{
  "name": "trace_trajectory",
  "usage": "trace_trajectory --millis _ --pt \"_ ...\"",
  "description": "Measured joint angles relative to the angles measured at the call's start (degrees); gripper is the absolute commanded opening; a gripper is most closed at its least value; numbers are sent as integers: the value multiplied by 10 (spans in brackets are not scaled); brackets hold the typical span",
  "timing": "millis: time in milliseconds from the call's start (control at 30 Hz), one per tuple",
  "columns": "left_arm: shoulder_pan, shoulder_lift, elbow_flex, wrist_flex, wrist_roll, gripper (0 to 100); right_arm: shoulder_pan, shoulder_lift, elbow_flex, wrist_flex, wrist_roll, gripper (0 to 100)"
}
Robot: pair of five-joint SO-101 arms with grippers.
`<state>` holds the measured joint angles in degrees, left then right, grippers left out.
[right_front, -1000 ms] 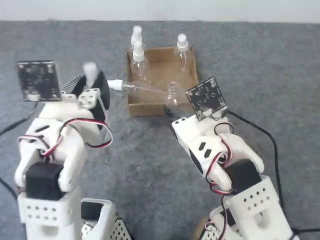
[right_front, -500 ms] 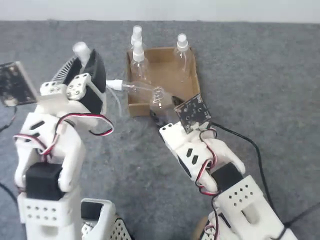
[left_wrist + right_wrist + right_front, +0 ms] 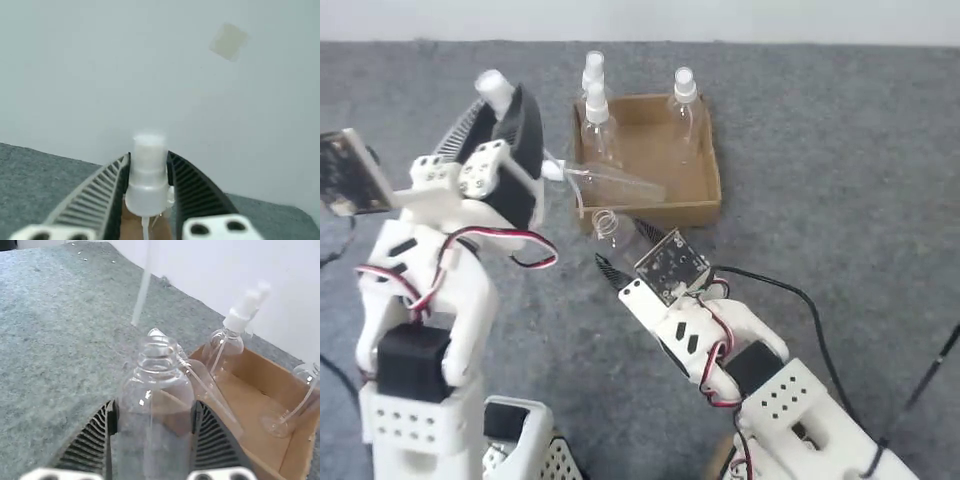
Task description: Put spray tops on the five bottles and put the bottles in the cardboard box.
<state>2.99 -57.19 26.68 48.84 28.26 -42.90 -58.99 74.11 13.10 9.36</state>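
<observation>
L tool (image 3: 148, 156) clamps spray top (image 3: 148, 182), high, left of cardboard box (image 3: 713, 175). R tool (image 3: 155, 410) grips open bottle (image 3: 156, 385) upright, just in front of box. Centre top over bottle mouth, lower straight, keep bottle vertical.

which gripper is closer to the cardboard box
Right. The right gripper, holding an uncapped bottle, sits by the near wall of the cardboard box; the left gripper, holding a spray top, is farther off beside it.
</observation>
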Motion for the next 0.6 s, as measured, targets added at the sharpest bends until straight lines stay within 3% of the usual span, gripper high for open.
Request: trace_trajectory --millis 600 --pt "28 -1 34 -27 0 11 -2 0 0 -2 1 7"
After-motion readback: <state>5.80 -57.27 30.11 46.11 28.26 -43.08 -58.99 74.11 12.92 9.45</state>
